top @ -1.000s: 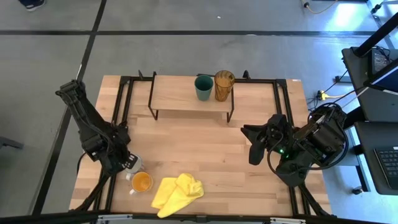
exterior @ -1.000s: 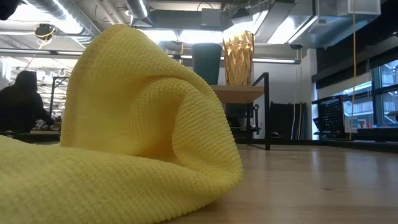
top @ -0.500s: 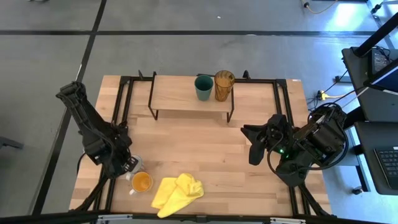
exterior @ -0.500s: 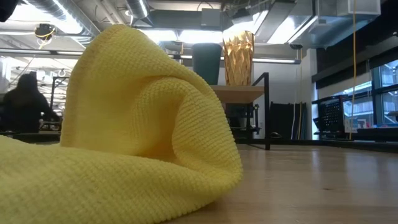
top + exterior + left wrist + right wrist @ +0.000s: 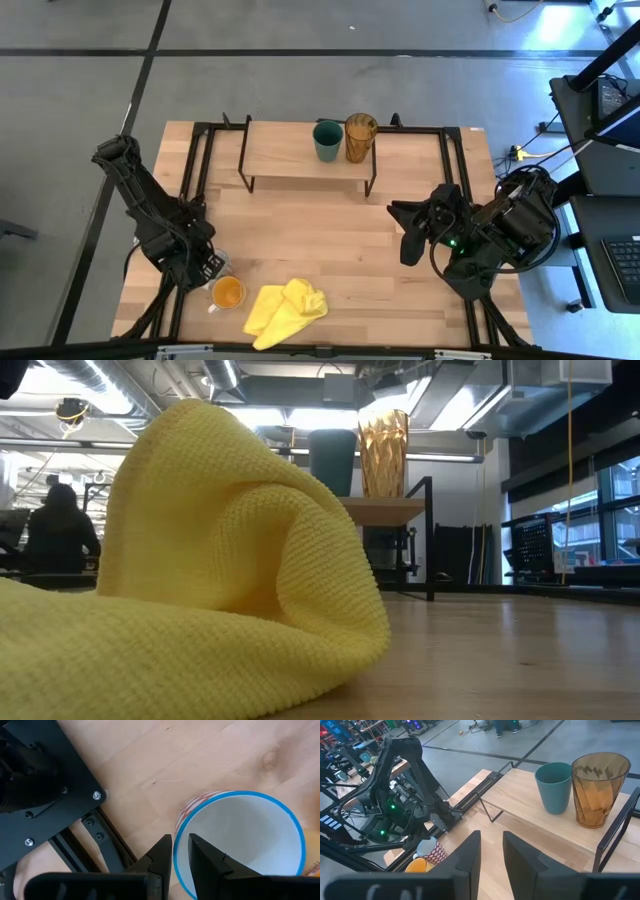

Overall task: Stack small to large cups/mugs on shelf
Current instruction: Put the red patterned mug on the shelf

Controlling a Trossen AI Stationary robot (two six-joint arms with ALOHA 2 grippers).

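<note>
Left end effector [image 5: 180, 862] straddles the white mug's [image 5: 240, 840] rim, lower left of the counter [image 5: 330, 240], beside the orange mug [image 5: 228, 293]. Green cup [image 5: 327, 140] and amber tumbler [image 5: 360, 137] sit on the shelf [image 5: 285, 155], top center. Right end effector [image 5: 490, 855] is slightly open, empty, at right.

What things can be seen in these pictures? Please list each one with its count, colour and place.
shelf: one, light wood on black legs, far side of the table.
green cup: one, dark green, on the shelf.
tumbler: one, amber, on the shelf beside the green cup.
white mug: one, white with a blue rim and red pattern, near left of the table.
orange mug: one, orange, beside the white mug.
cloth: one, yellow, crumpled at the near edge.
table: one, light wood.
person: one, dark clothes, in the room behind.
left gripper: its fingers straddle the white mug's rim.
right gripper: waits over the table's right side, holding nothing.
</note>
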